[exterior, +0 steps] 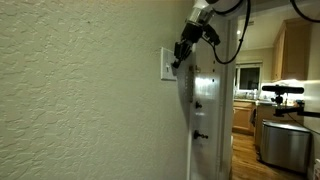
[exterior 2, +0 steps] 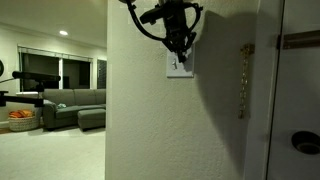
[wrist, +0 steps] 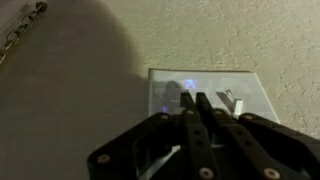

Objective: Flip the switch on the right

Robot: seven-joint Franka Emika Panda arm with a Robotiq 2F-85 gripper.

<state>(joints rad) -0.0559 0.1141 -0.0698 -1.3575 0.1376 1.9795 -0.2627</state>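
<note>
A white rectangular switch plate [wrist: 205, 95] is set in the textured wall; it shows in both exterior views [exterior: 167, 64] [exterior 2: 180, 68]. In the wrist view a small toggle lever [wrist: 236, 102] stands out on the plate's right side. My gripper [wrist: 195, 99] is shut, its two fingers pressed together with nothing between them. The tips are at the plate's middle, just left of that lever. Any lever on the left of the plate is hidden behind the fingers. In both exterior views the gripper [exterior: 180, 52] [exterior 2: 178, 47] points onto the plate from above.
A white door [exterior: 205, 110] with a dark latch [exterior: 200, 135] stands beside the plate. A door chain [exterior 2: 242, 80] hangs on the wall, and a dark knob [exterior 2: 303, 142] is lower down. A sofa [exterior 2: 75, 105] and a kitchen [exterior: 270, 90] lie beyond.
</note>
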